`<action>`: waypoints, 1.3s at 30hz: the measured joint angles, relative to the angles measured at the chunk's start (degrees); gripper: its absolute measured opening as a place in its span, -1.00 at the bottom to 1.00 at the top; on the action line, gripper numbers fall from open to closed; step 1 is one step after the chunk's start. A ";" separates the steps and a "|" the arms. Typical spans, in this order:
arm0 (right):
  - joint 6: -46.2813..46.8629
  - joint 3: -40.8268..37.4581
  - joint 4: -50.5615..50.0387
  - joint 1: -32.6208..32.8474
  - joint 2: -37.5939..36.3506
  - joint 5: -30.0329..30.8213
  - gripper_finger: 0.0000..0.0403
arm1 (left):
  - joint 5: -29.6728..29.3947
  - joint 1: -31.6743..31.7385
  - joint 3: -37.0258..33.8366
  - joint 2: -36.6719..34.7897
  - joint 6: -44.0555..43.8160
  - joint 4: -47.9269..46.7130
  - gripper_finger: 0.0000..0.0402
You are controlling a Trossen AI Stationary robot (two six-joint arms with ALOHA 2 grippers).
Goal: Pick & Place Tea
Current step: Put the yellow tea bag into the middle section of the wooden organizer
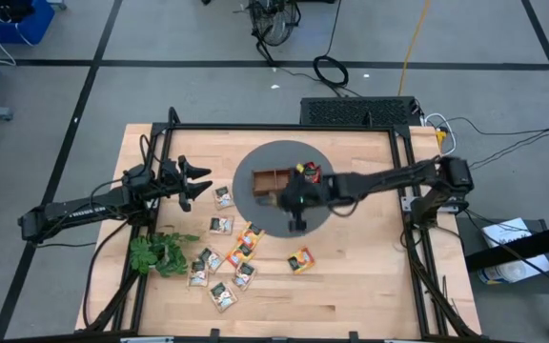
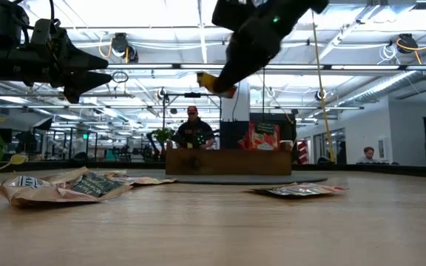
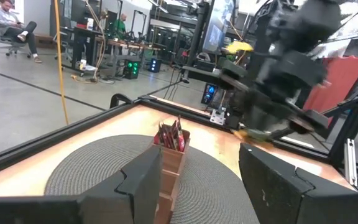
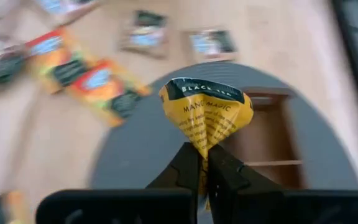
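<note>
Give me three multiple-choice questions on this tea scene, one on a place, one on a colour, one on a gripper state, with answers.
1. Where is the right gripper?
A. over the grey mat
B. over the plant
C. off the table

2. What colour is the sachet it holds?
A. red
B. yellow
C. blue

3. How does the left gripper stand?
A. shut on a sachet
B. open, empty
C. pressed on the tray

Answers: A, the high view shows it above the mat; B, the right wrist view shows yellow; B, its fingers stand apart with nothing between.

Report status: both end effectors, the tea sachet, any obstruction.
Right end effector shut on orange-yellow square tea sachet, above brown wooden tray. Left end effector open, waiting table-left. Nothing blocking.
</note>
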 joint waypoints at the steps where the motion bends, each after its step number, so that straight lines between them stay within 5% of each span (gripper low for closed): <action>1: -0.41 0.00 0.84 -1.56 -0.11 -0.23 -0.99 | 0.00 0.02 0.01 0.00 0.00 0.01 0.06; 13: 0.04 -4.57 8.40 -16.30 4.02 -14.83 -0.99 | 0.00 0.02 0.00 0.02 0.00 -0.01 0.06; 39: 4.90 -13.20 21.73 -18.52 4.38 -11.34 -0.69 | 0.00 0.02 0.01 0.00 0.00 0.02 0.06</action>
